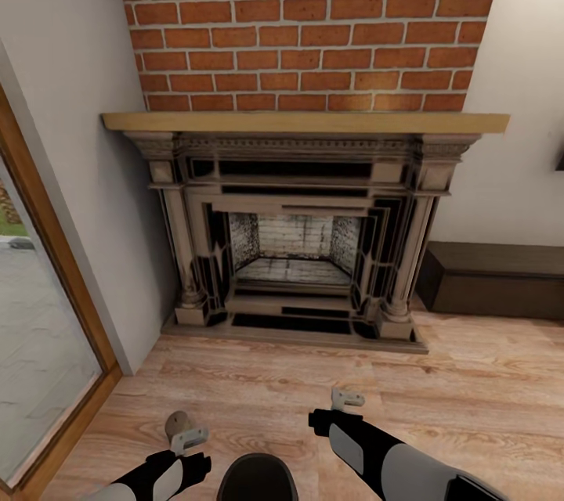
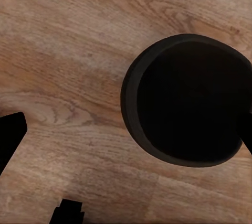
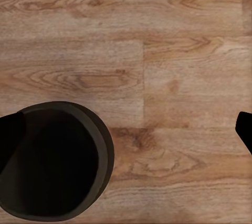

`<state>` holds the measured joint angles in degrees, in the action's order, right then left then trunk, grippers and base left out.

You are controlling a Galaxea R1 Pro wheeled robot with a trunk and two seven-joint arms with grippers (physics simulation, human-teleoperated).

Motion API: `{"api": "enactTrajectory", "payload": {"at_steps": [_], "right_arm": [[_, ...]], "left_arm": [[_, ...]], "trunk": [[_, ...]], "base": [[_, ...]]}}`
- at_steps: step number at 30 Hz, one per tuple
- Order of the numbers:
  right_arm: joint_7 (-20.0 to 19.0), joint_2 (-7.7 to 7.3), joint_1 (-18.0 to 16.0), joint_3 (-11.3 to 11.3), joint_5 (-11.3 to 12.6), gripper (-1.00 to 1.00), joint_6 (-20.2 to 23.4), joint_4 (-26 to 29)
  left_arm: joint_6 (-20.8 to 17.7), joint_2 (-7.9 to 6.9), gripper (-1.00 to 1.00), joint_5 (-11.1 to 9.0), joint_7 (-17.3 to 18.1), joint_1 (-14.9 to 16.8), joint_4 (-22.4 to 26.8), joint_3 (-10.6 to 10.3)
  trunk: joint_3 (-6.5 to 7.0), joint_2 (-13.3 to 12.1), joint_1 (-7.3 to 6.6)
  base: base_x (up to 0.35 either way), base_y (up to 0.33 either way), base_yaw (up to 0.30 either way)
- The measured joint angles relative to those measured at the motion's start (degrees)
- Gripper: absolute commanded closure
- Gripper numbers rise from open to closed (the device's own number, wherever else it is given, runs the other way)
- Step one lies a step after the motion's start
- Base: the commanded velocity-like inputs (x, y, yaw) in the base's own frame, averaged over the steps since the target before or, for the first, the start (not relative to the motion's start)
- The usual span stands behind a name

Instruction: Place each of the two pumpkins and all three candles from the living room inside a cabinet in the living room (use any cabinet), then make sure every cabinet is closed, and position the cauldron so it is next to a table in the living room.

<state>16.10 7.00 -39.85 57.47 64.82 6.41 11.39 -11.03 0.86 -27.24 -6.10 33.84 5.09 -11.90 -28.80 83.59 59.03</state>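
The cauldron [image 1: 256, 477] is being seen on the wood floor [image 1: 282, 383], between the two arms and close to the robot's base. A small beige shape, possibly a candle [image 1: 178, 423], is lying just beyond the left gripper [image 1: 188, 438]. Nothing is being held by the left gripper or the right gripper [image 1: 345, 399]; whether their fingers are spread cannot be told. The fireplace [image 1: 301, 243] is being faced, the dark cabinet [image 1: 493, 278] sitting to its right. A risk is being judged: the cauldron could be knocked over if the base is driven forward carelessly.
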Motion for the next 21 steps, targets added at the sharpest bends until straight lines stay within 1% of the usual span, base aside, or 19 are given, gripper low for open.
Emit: {"api": "enactTrajectory", "payload": {"at_steps": [3, 7, 21], "right_arm": [[-0.1, 0.03, 0.7, 0.2, -0.1, -1.00, -0.4, 0.1], [-0.3, 0.05, 1.2, 0.3, -0.1, -1.00, -2.2, 0.1], [-0.5, 0.05, 1.2, 0.4, -0.1, -1.00, -3.0, 0.1]], "left_arm": [[0.1, 0.03, -1.00, 0.0, 0.0, 0.0, 0.0, 0.0], [0.1, 0.10, -1.00, 0.0, 0.0, 0.0, 0.0, 0.0], [0.1, 0.11, -1.00, 0.0, 0.0, 0.0, 0.0, 0.0]], "trunk": [[-0.54, 1.2, 0.66], [-1.26, 2.8, 1.54], [-3.77, 8.4, 4.61]], "base": [[0.000, 0.000, 0.000], [0.000, 0.000, 0.000], [0.000, 0.000, 0.000]]}}
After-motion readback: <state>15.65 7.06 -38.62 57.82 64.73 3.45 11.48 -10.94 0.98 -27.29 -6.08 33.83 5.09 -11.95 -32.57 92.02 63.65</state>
